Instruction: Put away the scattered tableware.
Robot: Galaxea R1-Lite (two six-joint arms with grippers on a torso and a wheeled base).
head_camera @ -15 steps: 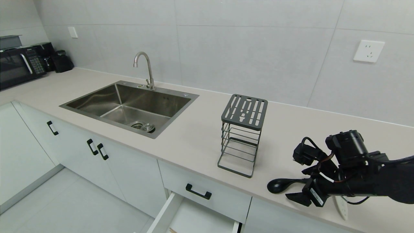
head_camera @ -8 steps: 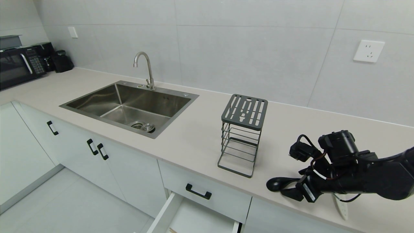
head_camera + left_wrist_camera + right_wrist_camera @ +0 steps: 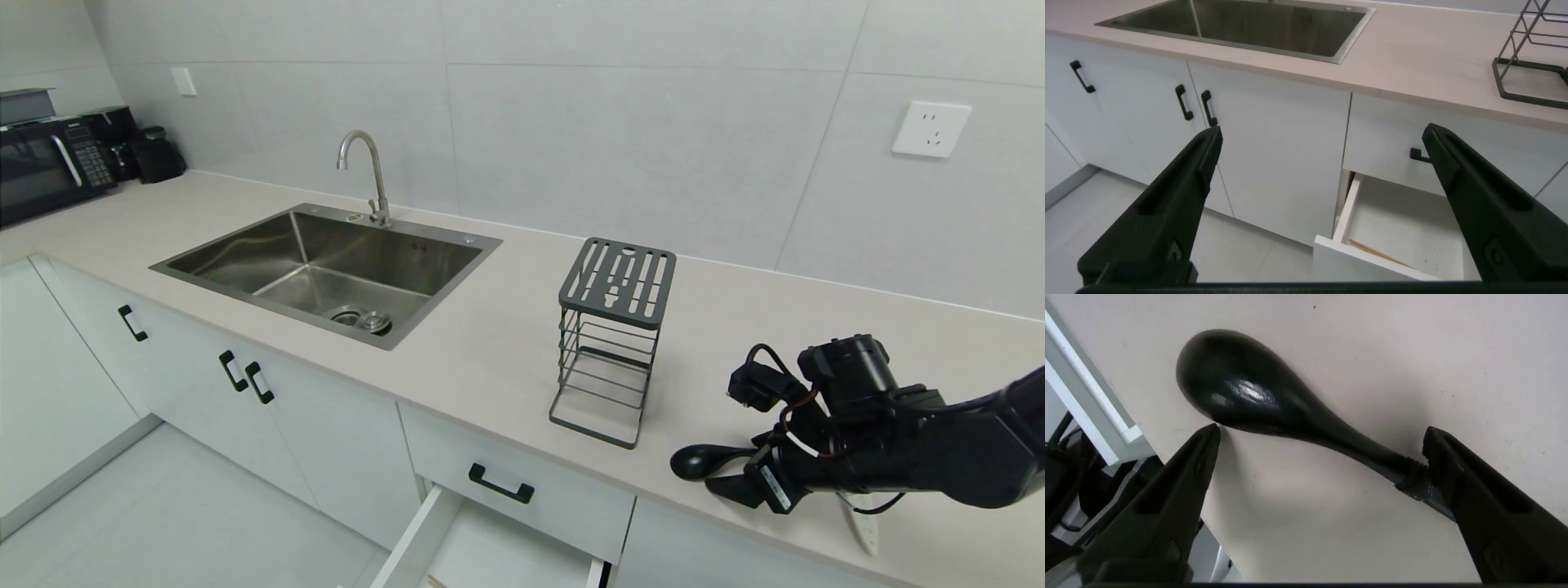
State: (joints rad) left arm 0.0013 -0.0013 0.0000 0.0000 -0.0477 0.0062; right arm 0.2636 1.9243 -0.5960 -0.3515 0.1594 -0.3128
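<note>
While the black spoon (image 3: pixel 694 463) lies on the counter (image 3: pixel 490 351) at the head view's lower right, the right gripper (image 3: pixel 1323 439) straddles its neck, jaws wide; grasping looks in hand; next, close squarely, then lift.

- We see a glossy black spoon (image 3: pixel 1257 396) on a plain pale beige countertop (image 3: pixel 490 351);
- both the right gripper (image 3: pixel 741 478) and the left gripper (image 3: pixel 1320 139) are matt black;
- the rack (image 3: pixel 614 343) is dark grey wire; its top plate carries a pattern of cut slots;
- the sink (image 3: pixel 457 282) and its tap (image 3: pixel 365 167) are silver steel;
- the cabinet fronts (image 3: pixel 326 441) are white; we count black handles (image 3: pixel 500 483) on them;
- the wall (image 3: pixel 637 122) is light grey in large tiles; the socket (image 3: pixel 931 128) is white;
- the microwave (image 3: pixel 49 163) is black.
</note>
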